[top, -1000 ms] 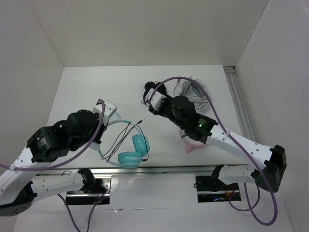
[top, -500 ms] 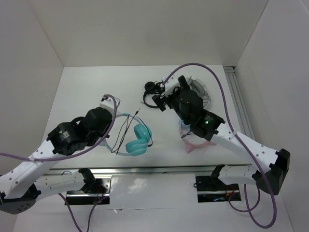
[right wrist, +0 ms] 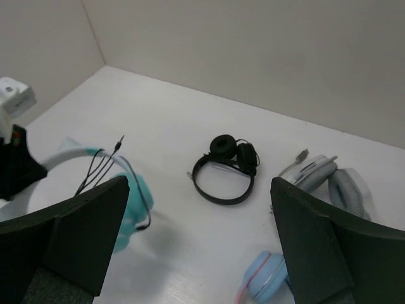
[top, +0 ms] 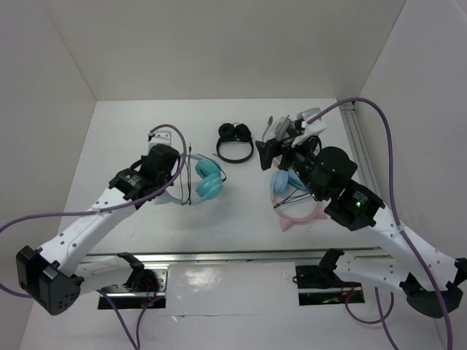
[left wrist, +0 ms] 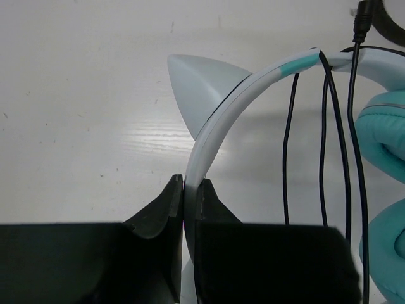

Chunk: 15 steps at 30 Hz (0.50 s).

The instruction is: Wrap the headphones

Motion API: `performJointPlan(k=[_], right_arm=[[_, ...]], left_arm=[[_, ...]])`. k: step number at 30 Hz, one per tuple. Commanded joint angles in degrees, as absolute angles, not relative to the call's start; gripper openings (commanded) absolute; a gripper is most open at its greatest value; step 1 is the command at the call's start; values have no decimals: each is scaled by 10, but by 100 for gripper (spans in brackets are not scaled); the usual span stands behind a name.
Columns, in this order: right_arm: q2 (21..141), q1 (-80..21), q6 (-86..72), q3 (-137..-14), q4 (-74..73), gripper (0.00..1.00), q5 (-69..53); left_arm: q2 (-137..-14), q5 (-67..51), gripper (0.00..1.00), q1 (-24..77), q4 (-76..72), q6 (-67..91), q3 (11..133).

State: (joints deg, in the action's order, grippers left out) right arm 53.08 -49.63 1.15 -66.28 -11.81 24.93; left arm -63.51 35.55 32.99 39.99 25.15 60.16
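Observation:
The headphones (top: 208, 178) have teal cups, a white headband (left wrist: 240, 88) with a pointed ear, and a thin black cable (left wrist: 326, 139) looped over the band. My left gripper (top: 166, 188) (left wrist: 186, 183) is shut on the headband, and the cups (left wrist: 386, 133) hang to its right. The cable's plug (left wrist: 361, 19) points up beside the band. My right gripper (top: 266, 146) (right wrist: 200, 183) is open and empty above the table, right of the headphones (right wrist: 136, 202) and apart from them.
A small black pair (top: 235, 142) (right wrist: 224, 171) lies at mid-back. A pink-banded pair with light blue cups (top: 295, 211) (right wrist: 262, 278) lies under the right arm. A grey-white pair (right wrist: 323, 174) sits at the back right. White walls enclose three sides.
My left arm has carried the headphones from near the front edge towards the back. My right gripper has opened and drawn back to the right, away from the black pair.

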Motion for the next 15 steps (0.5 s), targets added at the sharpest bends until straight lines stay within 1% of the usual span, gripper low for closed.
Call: performJointPlan(k=[1,2,4,6,7,9,10,11,12,15], right_arm=[[505,-499,-55,-626,-136,100,234],[500,-499,-61,-626,-141,100,234],[500,-504,-73,-620,-142,100,194],[494,-504,-79,-606,-142,100,173],[494,-511,-79,-606,-142,100,173],[489,-517,-79,-590,-136,100,178],[489,-517,-79,-590,-136,100,178],[489,-517,-79,-584,-136,100,184],[489,-517,-79,-584,-136,100,184],[489,-523,-79,-572,-131,100,184]], left_arm=[[-658,334,0,248,256,316,589],[-672,334,0,203,231,322,589],[-717,324,0,165,209,325,596],[-748,312,0,122,152,316,609],[-782,292,0,112,129,296,622],[-822,297,0,96,90,290,636],[-848,297,0,89,79,290,662],[-876,291,0,80,79,300,683],[-935,291,0,63,90,307,705],[-1018,283,0,53,77,304,763]])
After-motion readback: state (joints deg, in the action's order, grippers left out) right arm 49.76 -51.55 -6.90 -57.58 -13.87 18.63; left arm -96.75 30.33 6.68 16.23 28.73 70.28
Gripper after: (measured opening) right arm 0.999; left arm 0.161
